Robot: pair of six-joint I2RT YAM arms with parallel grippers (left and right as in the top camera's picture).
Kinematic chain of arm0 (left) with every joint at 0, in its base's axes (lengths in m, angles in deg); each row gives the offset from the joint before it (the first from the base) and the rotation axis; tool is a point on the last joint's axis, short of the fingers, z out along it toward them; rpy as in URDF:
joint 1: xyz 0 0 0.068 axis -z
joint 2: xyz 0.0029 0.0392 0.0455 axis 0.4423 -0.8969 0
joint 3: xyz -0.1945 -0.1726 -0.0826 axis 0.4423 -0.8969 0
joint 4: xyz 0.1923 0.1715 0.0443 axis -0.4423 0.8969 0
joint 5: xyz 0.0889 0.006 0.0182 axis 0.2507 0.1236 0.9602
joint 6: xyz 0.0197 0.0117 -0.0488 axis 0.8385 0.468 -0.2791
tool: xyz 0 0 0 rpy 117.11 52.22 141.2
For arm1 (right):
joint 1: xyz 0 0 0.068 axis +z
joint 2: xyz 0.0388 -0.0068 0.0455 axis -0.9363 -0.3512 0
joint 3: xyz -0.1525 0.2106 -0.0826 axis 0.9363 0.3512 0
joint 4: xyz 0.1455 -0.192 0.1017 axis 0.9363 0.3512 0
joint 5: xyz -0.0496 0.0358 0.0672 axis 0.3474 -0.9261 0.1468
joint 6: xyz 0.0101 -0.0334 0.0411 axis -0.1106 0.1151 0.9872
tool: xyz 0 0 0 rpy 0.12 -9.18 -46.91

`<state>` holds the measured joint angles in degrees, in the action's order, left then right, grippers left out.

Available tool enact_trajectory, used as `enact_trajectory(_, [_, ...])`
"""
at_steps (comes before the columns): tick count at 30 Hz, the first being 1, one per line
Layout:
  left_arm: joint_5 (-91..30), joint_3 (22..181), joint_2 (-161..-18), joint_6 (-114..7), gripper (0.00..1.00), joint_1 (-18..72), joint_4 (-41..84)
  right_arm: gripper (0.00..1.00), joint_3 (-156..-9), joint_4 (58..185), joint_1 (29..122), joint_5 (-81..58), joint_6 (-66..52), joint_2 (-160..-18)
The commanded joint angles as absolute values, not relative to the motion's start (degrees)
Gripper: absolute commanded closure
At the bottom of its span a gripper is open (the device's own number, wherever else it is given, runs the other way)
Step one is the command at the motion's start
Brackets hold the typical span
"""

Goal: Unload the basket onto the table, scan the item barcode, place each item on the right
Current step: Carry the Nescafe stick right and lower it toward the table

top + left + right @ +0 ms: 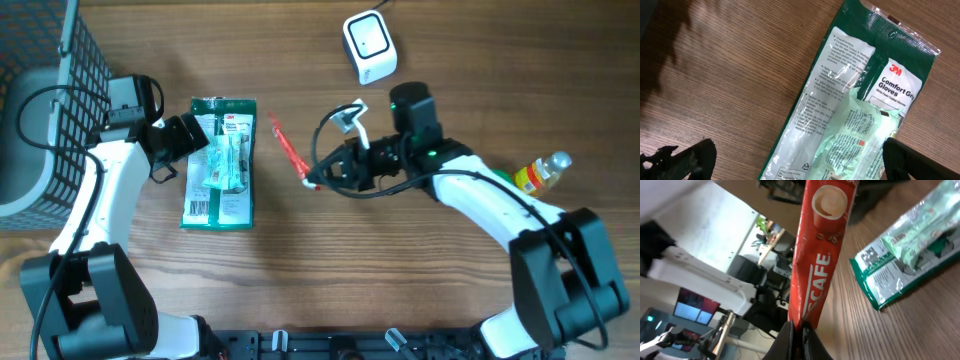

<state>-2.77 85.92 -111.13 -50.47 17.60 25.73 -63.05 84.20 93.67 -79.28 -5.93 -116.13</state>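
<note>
My right gripper (312,181) is shut on the lower end of a red Nescafe stick sachet (287,148), holding it well above the table's middle. The right wrist view shows the sachet (816,265) rising from the pinched jaws of that gripper (799,330). A white barcode scanner (369,45) stands at the back of the table, apart from the sachet. Over a green 3M gloves package (220,165), my left gripper (208,146) hangs open. In the left wrist view the package (840,95) lies between the spread fingers (690,159) with a pale green packet on top.
A dark wire basket (50,90) sits at the far left edge. A small bottle with a yellow label (540,172) lies at the right beside my right arm. The gloves package (900,265) also shows in the right wrist view, with its barcode end toward the camera.
</note>
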Motion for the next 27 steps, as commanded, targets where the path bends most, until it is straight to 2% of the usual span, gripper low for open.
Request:
enact_trajectory(1, [-3.21,86.44,-110.02,-50.78,0.0,17.38,25.58,0.96,-62.88,84.13,96.95,-73.55,-7.28,-118.22])
enact_trajectory(7, [-3.21,86.44,-110.02,-50.78,0.0,17.38,25.58,0.96,-62.88,89.71,99.55,-56.26,-7.09,-119.32])
enact_trajectory(18, [-3.21,86.44,-110.02,-50.76,0.0,17.38,25.58,0.96,-62.88,91.0,99.55,-54.86,-7.06,-119.32])
enact_trajectory(27, [-3.21,86.44,-110.02,-50.76,0.0,17.38,25.58,0.96,-62.88,101.88,99.55,-35.34,-7.11,-119.3])
